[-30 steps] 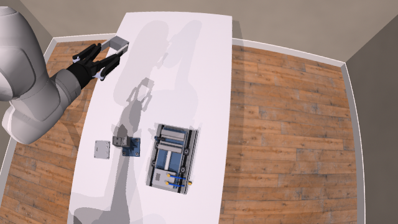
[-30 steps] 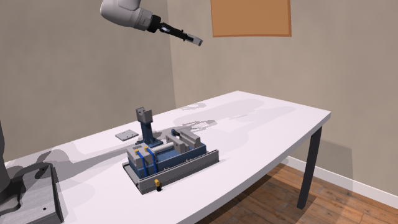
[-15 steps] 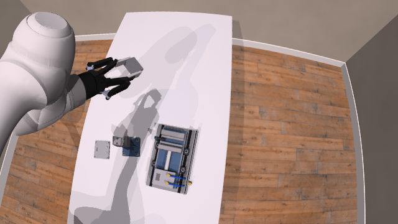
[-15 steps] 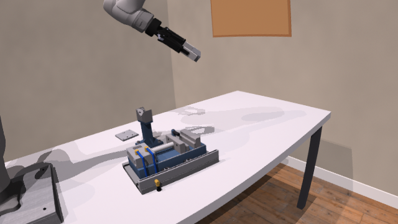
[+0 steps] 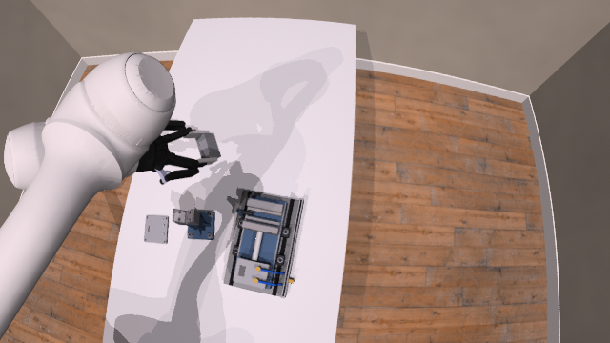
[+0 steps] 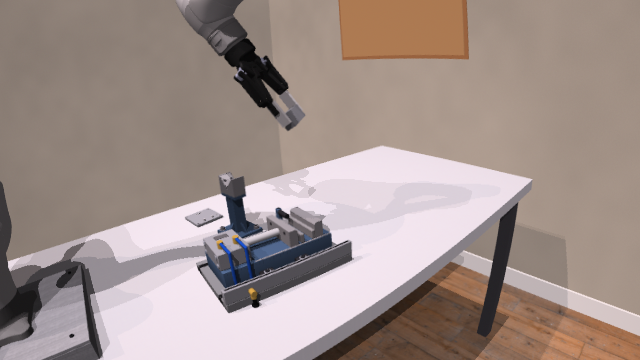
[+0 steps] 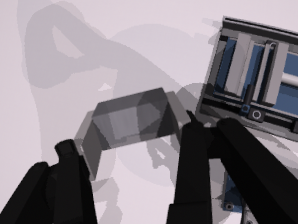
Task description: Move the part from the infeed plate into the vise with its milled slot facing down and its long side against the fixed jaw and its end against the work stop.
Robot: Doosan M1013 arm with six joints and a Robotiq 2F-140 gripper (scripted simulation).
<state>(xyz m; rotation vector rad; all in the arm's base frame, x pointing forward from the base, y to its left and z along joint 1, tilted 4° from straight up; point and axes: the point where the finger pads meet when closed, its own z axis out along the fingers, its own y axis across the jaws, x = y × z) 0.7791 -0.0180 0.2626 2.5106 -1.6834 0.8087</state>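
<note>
Clamped on the grey block [image 6: 291, 114], the pincer [image 6: 285, 111] hung in the air well above the white table [image 6: 425, 200], tilted downward from the pale arm [image 5: 71, 157]. Its black fingers pressed the block from two opposite sides, and the block stuck out past the fingertips. From the wrist view the block [image 7: 129, 123] showed a groove along its length, open toward the camera, with the table far below it.

On the table stood the vise [image 6: 280, 250], a blue and grey unit on a dark base, with its two grey jaws apart and a pale rod lying between the jaws and the rear housing. Two blue hoses with yellow fittings ran over that housing. Just beside the vise, a grey notched rest [image 6: 231, 186] sat on a blue post. Near that post lay a flat grey plate [image 6: 203, 217], bare of any block. From above, the held block [image 5: 206, 145] was well apart from the vise [image 5: 264, 238], out toward the far end of the table, and the plate [image 5: 156, 229] lay on the other side of the notched rest [image 5: 187, 216] from the vise.
</note>
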